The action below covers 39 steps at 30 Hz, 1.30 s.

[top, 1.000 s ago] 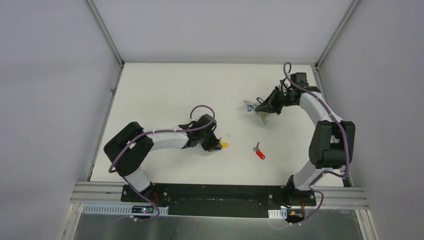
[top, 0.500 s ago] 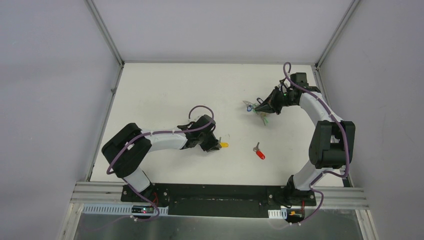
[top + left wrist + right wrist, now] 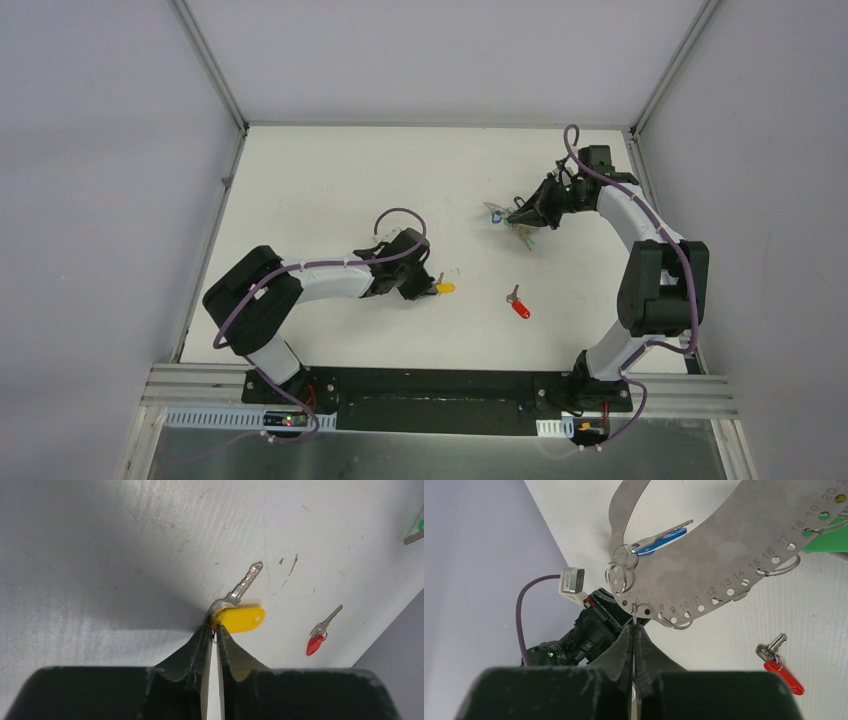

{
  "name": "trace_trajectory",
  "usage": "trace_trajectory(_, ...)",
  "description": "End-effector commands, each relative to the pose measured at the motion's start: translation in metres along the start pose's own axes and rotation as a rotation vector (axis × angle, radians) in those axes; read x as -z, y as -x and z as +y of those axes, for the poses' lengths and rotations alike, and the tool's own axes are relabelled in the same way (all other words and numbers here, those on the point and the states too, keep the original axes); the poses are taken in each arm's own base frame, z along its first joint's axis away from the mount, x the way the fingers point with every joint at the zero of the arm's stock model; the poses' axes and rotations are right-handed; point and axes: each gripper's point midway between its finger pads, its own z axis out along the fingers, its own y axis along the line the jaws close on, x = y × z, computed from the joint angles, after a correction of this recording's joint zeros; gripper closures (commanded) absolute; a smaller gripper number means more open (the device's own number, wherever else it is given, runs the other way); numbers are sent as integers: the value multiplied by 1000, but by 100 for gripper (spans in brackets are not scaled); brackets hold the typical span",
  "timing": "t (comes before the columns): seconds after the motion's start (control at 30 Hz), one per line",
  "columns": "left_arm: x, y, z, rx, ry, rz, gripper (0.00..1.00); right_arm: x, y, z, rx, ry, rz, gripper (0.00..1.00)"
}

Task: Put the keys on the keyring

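My left gripper (image 3: pixel 214 629) is shut on the small wire ring of the yellow-tagged key (image 3: pixel 241 618), which lies on the white table; it also shows in the top view (image 3: pixel 446 288). My right gripper (image 3: pixel 634 626) is shut on a thin split ring hanging from the keyring (image 3: pixel 729 555), a flat grey band with numbered holes, held up at the table's right rear (image 3: pixel 508 214). A blue-headed key (image 3: pixel 659 538) and a green tag (image 3: pixel 830 536) hang on the band. A red-headed key (image 3: pixel 519 306) lies loose between the arms.
The red key also shows in the left wrist view (image 3: pixel 315 643) and in the right wrist view (image 3: pixel 780 670). The left arm's purple cable (image 3: pixel 400 218) loops above its wrist. Metal frame posts (image 3: pixel 210 70) edge the table.
My left gripper has shifted slightly left with the yellow key, and the key's blade has swung a little. The right gripper and keyring have barely moved.
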Motion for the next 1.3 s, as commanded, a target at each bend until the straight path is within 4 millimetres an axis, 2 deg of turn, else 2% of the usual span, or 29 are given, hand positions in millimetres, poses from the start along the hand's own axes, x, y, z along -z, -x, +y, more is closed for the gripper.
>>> trace_trajectory(0.0, -5, 6, 2, -22, 14, -15, 91, 5, 5, 20, 48, 50, -6, 100)
trace_trajectory(0.17, 8, 14, -8, -51, -23, -49, 100, 7, 5, 18, 60, 24, -10, 100)
trace_trajectory(0.33, 43, 35, -24, -153, -53, -146, 100, 12, 5, 25, 108, 1, -25, 100)
trace_trajectory(0.43, 74, 56, -34, -274, -54, -233, 100, 16, 5, 38, 172, -24, -41, 100)
trace_trajectory(0.6, 137, 87, -59, -627, -93, -378, 100, 22, -3, 71, 363, -81, -65, 100)
trace_trajectory(0.7, 172, 97, -72, -858, -131, -435, 100, 28, -15, 98, 504, -68, -54, 100)
trace_trajectory(0.83, 215, 107, -79, -1051, -167, -524, 100, 35, -26, 125, 746, -55, -88, 100)
trace_trajectory(1.03, 256, 115, -83, -1179, -203, -634, 100, 41, -35, 148, 972, 76, -150, 100)
trace_trajectory(1.17, 271, 112, -88, -1228, -248, -656, 100, 43, -55, 165, 1085, 257, -131, 100)
trace_trajectory(1.27, 274, 109, -90, -1263, -269, -653, 100, 49, -72, 179, 1188, 399, -124, 100)
